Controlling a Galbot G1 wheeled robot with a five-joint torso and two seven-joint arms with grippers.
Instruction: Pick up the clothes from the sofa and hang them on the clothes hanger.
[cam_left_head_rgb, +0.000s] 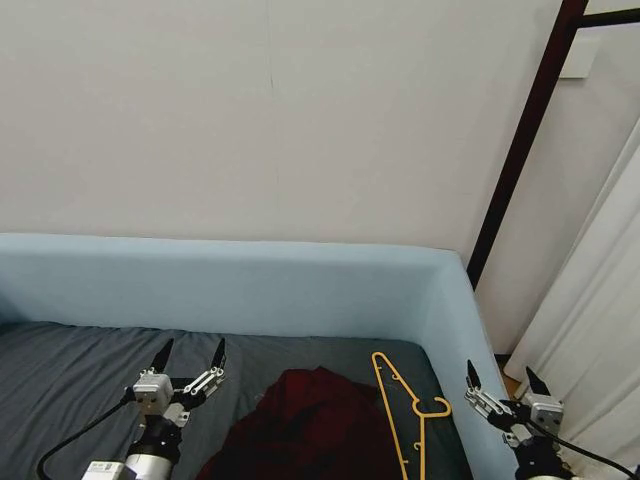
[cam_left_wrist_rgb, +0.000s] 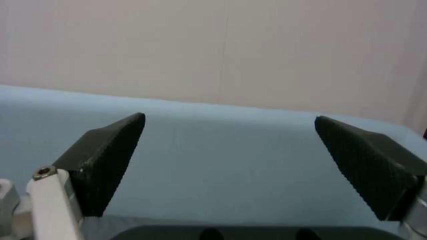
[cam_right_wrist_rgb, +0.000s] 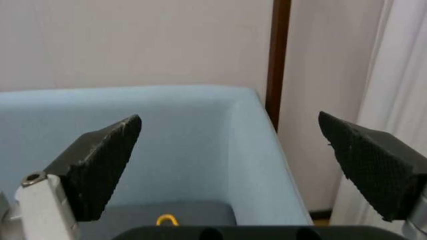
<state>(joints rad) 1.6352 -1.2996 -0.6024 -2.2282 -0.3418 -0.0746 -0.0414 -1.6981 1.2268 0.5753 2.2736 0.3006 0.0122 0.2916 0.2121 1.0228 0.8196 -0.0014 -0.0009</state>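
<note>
A dark red garment (cam_left_head_rgb: 300, 425) lies crumpled on the grey sofa seat (cam_left_head_rgb: 60, 370). Beside it on the right lies a yellow clothes hanger (cam_left_head_rgb: 408, 410), whose hook tip (cam_right_wrist_rgb: 167, 219) peeks into the right wrist view. My left gripper (cam_left_head_rgb: 191, 356) hovers open over the seat to the left of the garment, fingers pointing at the backrest (cam_left_wrist_rgb: 227, 165). My right gripper (cam_left_head_rgb: 498, 378) is open above the sofa's right arm, to the right of the hanger. Nothing is between either pair of fingers.
The light blue sofa backrest (cam_left_head_rgb: 230, 285) and right armrest (cam_left_head_rgb: 455, 350) border the seat. A dark brown rack pole (cam_left_head_rgb: 515, 160) rises behind the right corner (cam_right_wrist_rgb: 277, 60). A white curtain (cam_left_head_rgb: 600, 300) hangs at the far right. A plain wall is behind.
</note>
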